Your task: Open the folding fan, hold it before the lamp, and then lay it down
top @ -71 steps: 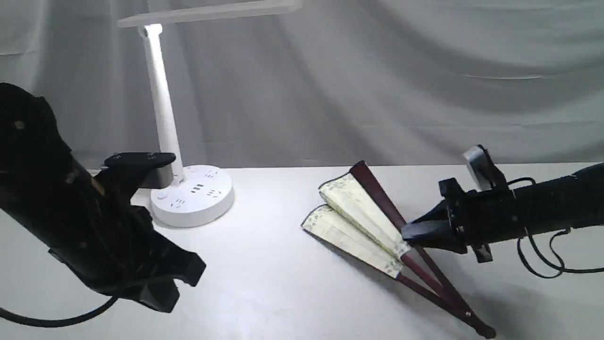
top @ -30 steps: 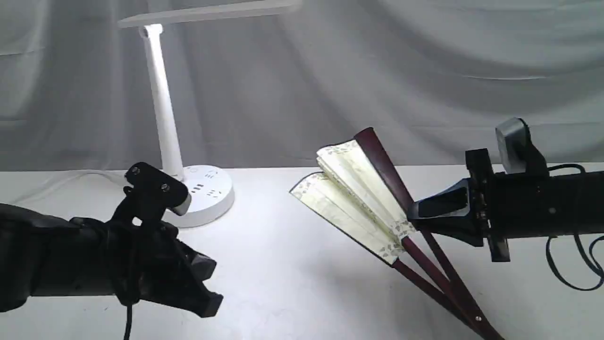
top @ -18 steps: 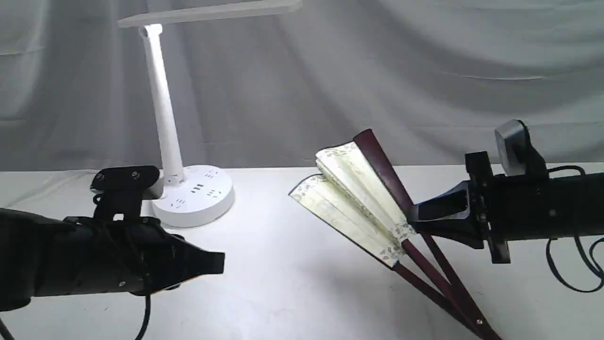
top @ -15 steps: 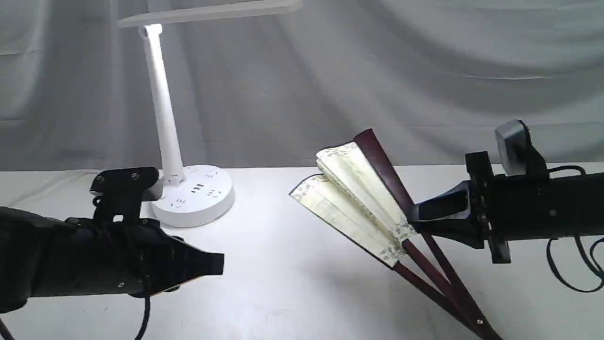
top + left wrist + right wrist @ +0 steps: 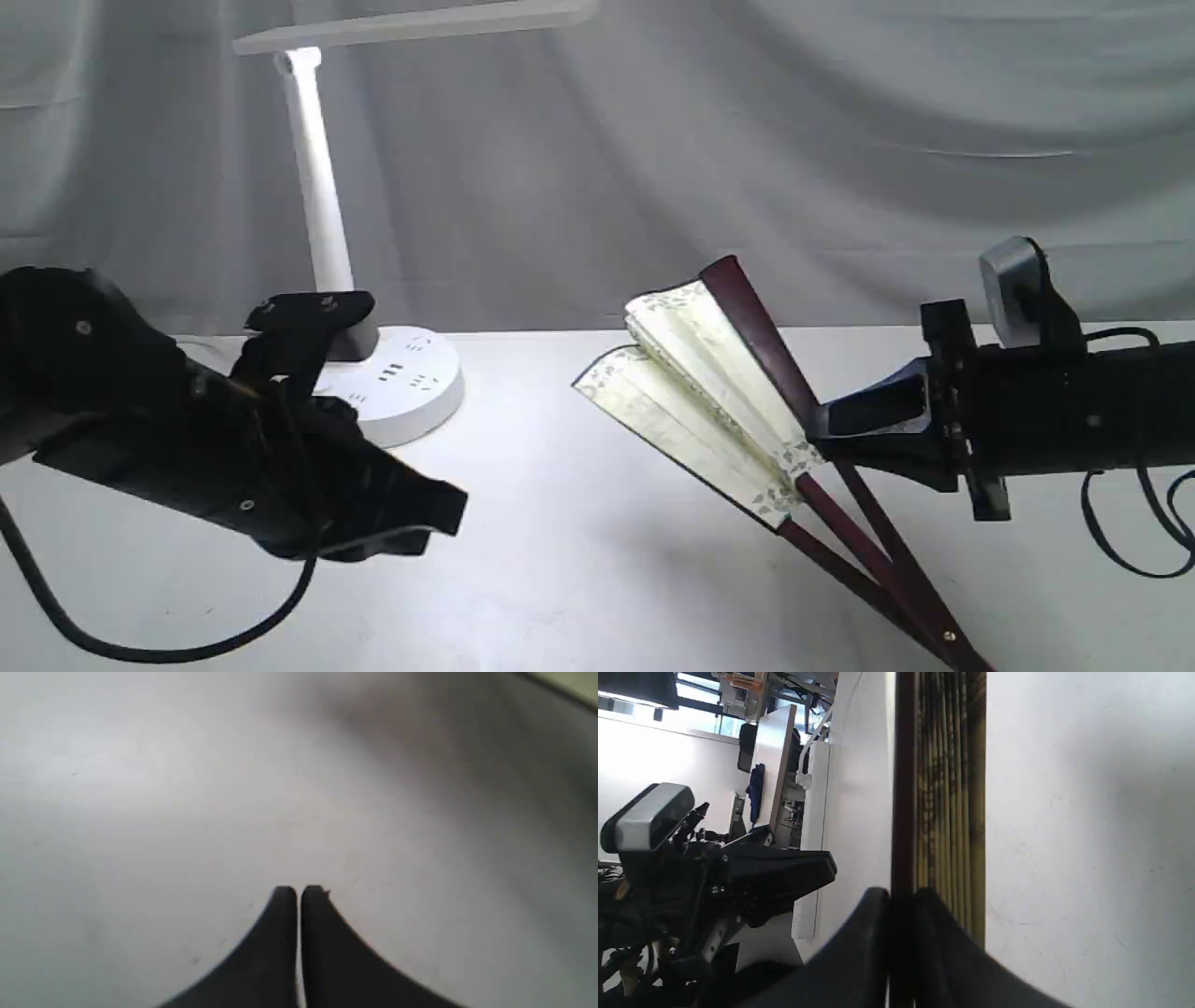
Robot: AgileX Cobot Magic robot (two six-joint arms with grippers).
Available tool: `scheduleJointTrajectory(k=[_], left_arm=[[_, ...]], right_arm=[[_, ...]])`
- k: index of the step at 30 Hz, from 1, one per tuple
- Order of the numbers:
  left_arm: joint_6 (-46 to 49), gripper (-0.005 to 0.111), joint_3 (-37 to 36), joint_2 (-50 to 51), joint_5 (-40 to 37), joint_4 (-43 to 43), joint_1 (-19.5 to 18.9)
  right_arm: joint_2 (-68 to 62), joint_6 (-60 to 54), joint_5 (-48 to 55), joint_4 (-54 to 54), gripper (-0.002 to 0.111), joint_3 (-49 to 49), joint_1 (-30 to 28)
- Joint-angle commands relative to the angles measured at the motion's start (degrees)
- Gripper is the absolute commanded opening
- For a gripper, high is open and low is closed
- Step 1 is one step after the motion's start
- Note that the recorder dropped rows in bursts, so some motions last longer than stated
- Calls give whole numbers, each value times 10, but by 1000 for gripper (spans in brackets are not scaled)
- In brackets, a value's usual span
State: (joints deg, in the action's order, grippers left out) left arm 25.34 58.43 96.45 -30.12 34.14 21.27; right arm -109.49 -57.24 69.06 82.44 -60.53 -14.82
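The folding fan (image 5: 695,397) is partly spread and tilted up off the table, its pivot (image 5: 948,637) low at the front right. My right gripper (image 5: 815,436) is shut on the upper maroon guard (image 5: 903,812), with the cream pleats (image 5: 950,788) edge-on beside it in the right wrist view. The white lamp (image 5: 322,196) stands at the back left, head lit, with its round base (image 5: 401,383) on the table. My left gripper (image 5: 443,513) hovers over bare table left of the fan; its fingertips (image 5: 285,896) are pressed together and empty.
The white table (image 5: 579,560) runs under both arms, with a grey curtain behind. A black cable (image 5: 1120,555) hangs from the right arm and another (image 5: 168,644) loops below the left arm. The left arm (image 5: 738,872) shows in the right wrist view.
The right gripper lifted the fan's upper guard off the table, then held still. The left arm swung about, and in the last half second tipped its gripper down toward the fan.
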Motion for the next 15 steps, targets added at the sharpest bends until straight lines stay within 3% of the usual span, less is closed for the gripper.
scheduleJointTrajectory(k=[1, 4, 8, 11, 15], left_arm=[[-204, 0, 7, -2, -20, -208, 0], [-250, 0, 7, -2, -27, -277, 0], [-187, 0, -10, -2, 31, -260, 0], [-145, 0, -51, -2, 143, -245, 3], [-133, 0, -134, -2, 347, -245, 3]], right_arm=[[7, -7, 9, 4, 0, 2, 0], [7, -8, 9, 4, 0, 2, 0], [7, -10, 9, 4, 0, 2, 0], [7, -10, 9, 4, 0, 2, 0], [7, -13, 9, 4, 0, 2, 0]])
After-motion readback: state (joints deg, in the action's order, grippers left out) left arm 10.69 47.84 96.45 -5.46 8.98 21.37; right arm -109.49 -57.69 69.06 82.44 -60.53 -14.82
